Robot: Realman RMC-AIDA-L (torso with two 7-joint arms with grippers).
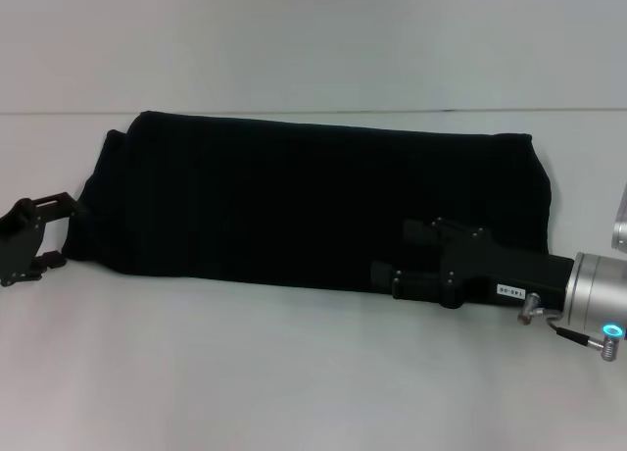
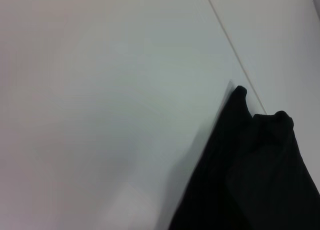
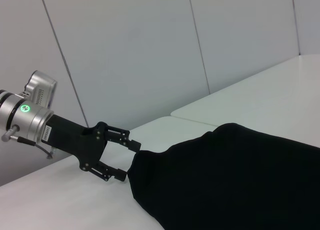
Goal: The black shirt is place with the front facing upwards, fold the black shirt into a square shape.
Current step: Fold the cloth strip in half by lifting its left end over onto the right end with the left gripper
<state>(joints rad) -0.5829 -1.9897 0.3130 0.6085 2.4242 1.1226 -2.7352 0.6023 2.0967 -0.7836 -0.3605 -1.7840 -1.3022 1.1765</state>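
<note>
Black shirt (image 1: 294, 196) lies folded into a long band on the white table (image 1: 294, 373). Left gripper (image 3: 122, 160), jaws spread, at its left end. Right gripper (image 1: 387, 260) over near edge; jaws open

The head camera looks forward and down from above onto a white tabletop (image 1: 294, 363), taking in the whole folded black shirt (image 1: 294, 201) from a middling distance. The left wrist camera sits very close to the tabletop, showing only one end of the shirt, probably its left end. The right wrist camera looks low across the shirt toward the left tool (image 3: 122, 157) and the wall panels (image 3: 130, 50) behind it. All three share the shirt.
</note>
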